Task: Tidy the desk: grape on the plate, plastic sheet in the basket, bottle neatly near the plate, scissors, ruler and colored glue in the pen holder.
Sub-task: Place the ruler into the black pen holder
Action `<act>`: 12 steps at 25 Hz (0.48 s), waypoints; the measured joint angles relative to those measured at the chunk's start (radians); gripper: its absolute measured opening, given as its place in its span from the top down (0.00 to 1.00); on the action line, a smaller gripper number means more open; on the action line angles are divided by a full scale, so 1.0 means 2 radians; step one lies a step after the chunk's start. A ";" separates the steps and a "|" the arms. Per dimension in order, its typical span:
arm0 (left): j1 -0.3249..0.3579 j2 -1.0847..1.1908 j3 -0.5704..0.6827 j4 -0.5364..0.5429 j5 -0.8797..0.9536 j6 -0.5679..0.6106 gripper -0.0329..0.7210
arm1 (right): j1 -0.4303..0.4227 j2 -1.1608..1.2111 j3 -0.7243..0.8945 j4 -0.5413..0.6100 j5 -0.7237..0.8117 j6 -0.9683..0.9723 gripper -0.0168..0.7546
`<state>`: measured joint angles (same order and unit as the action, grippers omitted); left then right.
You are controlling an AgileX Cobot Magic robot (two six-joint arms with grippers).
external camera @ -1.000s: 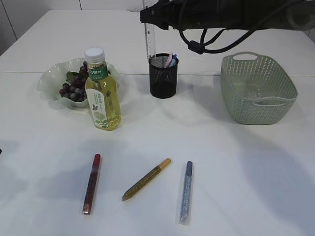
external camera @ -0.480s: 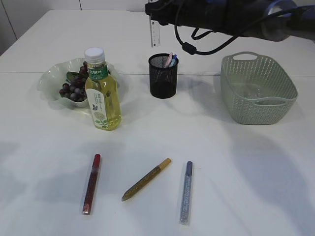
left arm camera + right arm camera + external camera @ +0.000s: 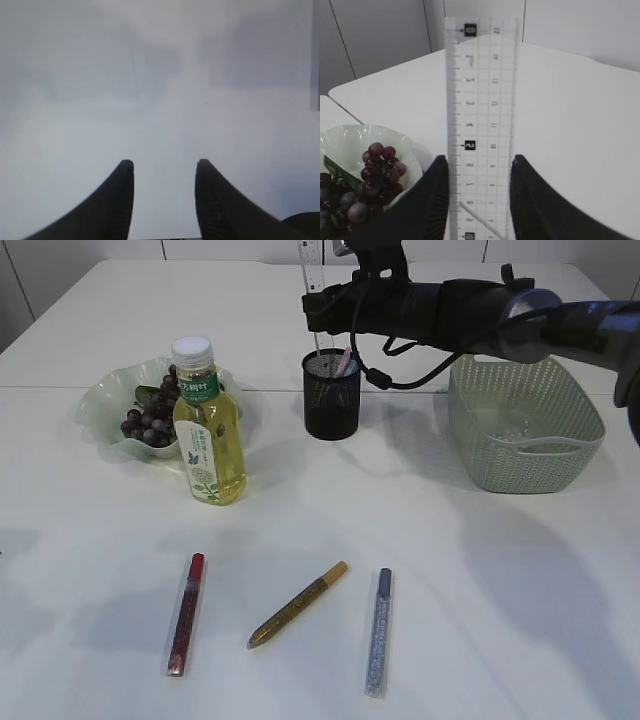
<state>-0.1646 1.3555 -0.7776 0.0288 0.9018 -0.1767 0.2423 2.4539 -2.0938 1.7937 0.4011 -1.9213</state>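
At frame left the left gripper (image 3: 164,200) hangs over bare table, jaws apart and empty. At upper centre the right gripper (image 3: 479,200) clamps the clear ruler (image 3: 309,270) upright, its lower end apparently at the mouth of the pen holder (image 3: 331,395). Keep it vertical, clear of the pens, and let go only once it is well inside.
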 joint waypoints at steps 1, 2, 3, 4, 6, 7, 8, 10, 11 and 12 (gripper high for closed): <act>0.000 0.000 0.000 0.000 0.000 0.000 0.56 | 0.000 0.004 -0.001 0.000 -0.001 -0.001 0.60; 0.000 0.000 0.000 0.000 -0.001 0.000 0.56 | 0.000 0.008 -0.001 0.000 -0.001 -0.003 0.60; 0.000 0.000 0.000 0.000 -0.001 0.000 0.56 | 0.000 0.010 -0.001 0.000 -0.001 -0.003 0.60; 0.000 0.000 0.000 0.000 -0.002 0.000 0.56 | 0.000 0.012 -0.001 0.000 -0.001 -0.004 0.60; 0.000 0.000 0.000 0.000 -0.003 0.000 0.56 | 0.000 0.013 -0.001 0.000 -0.001 -0.004 0.59; 0.000 0.000 0.000 0.000 -0.004 0.000 0.56 | 0.000 0.013 -0.002 0.000 -0.001 -0.004 0.57; 0.000 0.000 0.000 0.000 -0.004 0.000 0.56 | 0.000 0.013 -0.002 0.000 -0.001 -0.005 0.56; 0.000 0.000 0.000 0.000 -0.006 0.000 0.56 | 0.000 0.013 -0.002 0.000 -0.001 -0.005 0.50; 0.000 0.000 0.000 0.000 -0.007 0.000 0.56 | 0.000 0.013 -0.002 0.000 -0.001 -0.005 0.48; 0.000 0.000 0.000 0.000 -0.008 0.000 0.56 | 0.000 0.013 -0.002 0.000 -0.001 -0.005 0.47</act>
<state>-0.1646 1.3555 -0.7776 0.0288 0.8862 -0.1767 0.2423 2.4800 -2.0976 1.7944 0.3983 -1.9312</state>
